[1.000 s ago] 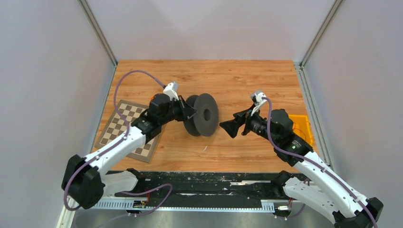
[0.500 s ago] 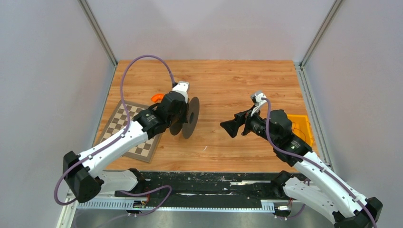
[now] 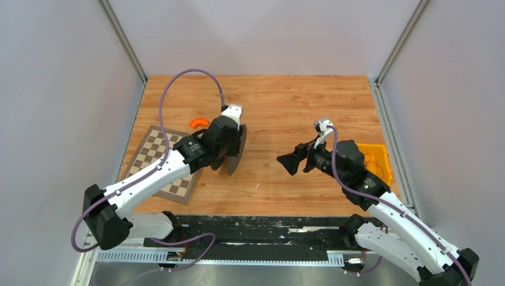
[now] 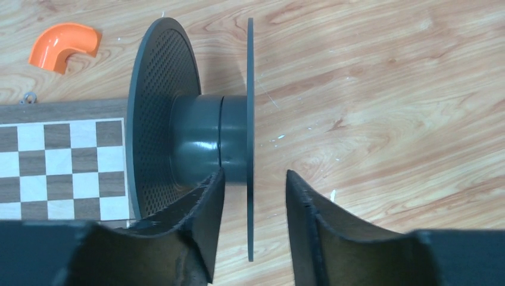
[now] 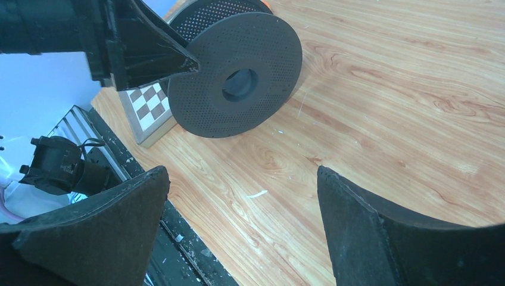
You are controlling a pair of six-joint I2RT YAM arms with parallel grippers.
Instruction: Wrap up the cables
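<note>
Right now the left gripper [image 4: 253,176] straddles one thin flange of the black perforated plastic spool [image 4: 208,140]. One finger sits between the two flanges beside the glossy hub and the other outside, with a gap showing on either side of the flange, so the jaws stand apart and are not clamped. The spool stands on its rims on the wooden table [image 3: 286,101], at the corner of the brown-and-white checkered board [image 3: 152,158]. A small orange curved pipe piece [image 3: 199,122] lies just beyond it. The right gripper [image 5: 241,170] hangs above bare wood, well apart from the spool, with its jaws spread wide and empty. Faint thin dark wire strands [image 3: 375,162] show on the flat orange tray [image 3: 384,152] beside the right arm, too fine to trace.
</note>
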